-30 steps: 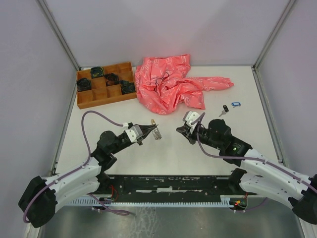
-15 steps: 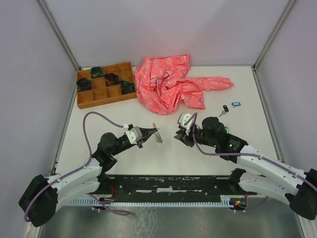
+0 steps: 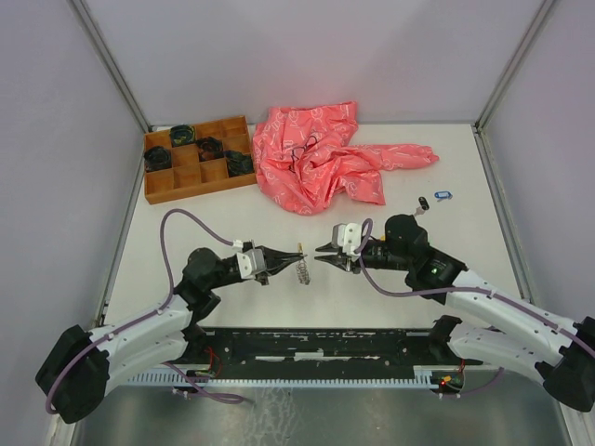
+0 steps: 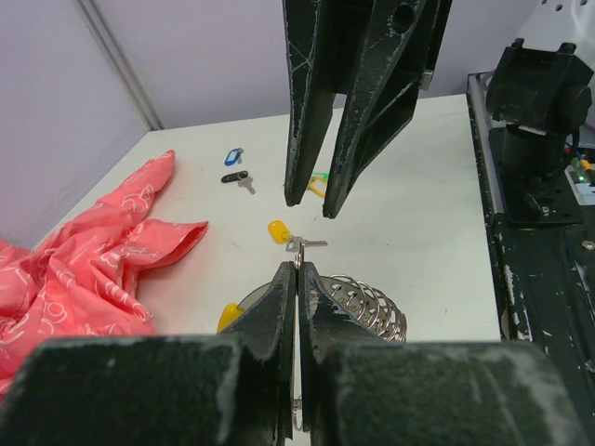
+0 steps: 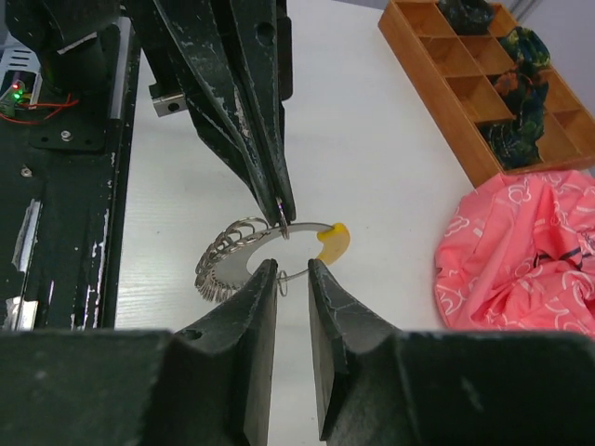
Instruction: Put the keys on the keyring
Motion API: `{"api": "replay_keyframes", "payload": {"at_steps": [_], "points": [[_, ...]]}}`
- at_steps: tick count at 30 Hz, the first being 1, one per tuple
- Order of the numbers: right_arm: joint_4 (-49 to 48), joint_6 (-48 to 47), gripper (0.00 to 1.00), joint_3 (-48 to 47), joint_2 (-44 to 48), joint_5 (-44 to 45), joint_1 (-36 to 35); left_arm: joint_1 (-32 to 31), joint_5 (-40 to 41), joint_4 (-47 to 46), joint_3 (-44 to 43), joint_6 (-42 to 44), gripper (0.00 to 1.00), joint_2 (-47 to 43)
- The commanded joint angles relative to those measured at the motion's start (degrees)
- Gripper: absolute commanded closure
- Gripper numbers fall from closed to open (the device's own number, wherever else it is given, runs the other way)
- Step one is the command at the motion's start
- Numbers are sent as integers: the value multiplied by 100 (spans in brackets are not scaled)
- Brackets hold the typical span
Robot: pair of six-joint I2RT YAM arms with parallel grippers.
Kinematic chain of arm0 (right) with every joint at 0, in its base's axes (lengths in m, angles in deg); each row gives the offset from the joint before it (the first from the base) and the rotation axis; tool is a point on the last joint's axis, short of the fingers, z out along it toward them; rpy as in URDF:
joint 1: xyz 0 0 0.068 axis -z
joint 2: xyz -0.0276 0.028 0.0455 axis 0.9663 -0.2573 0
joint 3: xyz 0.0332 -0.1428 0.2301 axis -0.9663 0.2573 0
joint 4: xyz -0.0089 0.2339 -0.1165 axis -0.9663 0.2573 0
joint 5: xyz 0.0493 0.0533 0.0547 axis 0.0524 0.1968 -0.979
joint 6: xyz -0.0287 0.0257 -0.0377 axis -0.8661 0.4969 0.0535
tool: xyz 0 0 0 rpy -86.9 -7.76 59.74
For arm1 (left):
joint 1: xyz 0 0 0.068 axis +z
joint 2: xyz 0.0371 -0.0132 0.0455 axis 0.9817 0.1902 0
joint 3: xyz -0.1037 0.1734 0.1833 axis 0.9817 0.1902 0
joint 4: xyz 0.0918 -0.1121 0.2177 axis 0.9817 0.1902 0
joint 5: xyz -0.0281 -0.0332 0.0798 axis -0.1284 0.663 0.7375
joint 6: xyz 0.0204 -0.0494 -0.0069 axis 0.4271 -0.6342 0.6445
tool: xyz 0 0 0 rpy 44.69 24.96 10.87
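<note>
Nearest your fingertips, a yellow-tagged key (image 4: 279, 232) lies on the table (image 3: 307, 299). A green-tagged key (image 4: 319, 177) shows behind your right fingers. Farther right lie a black-tagged key (image 3: 423, 203) and a blue-tagged key (image 3: 442, 195). Beyond sits a heaped pink cloth (image 3: 321, 158), then a wooden tray (image 3: 195, 191) of dark coiled bundles (image 3: 181, 133) at far left.

Your left gripper (image 4: 297, 271) has its fingers pressed tight on the keyring (image 4: 363, 302), held mid-table. Your right gripper (image 5: 291, 269) faces it tip to tip, fingers slightly parted with nothing in the gap.
</note>
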Motion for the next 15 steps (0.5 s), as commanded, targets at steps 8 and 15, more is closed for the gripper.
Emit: {"api": "replay_keyframes", "payload": {"at_steps": [8,15], "points": [[-387,-185,74,-357,-232,-620,-16,-11,-554,-694,-355,-198,97,85],[-483,-126,75,-423,-377,-797,-20,-14,-666,-821,-382,-244,97,219]]}}
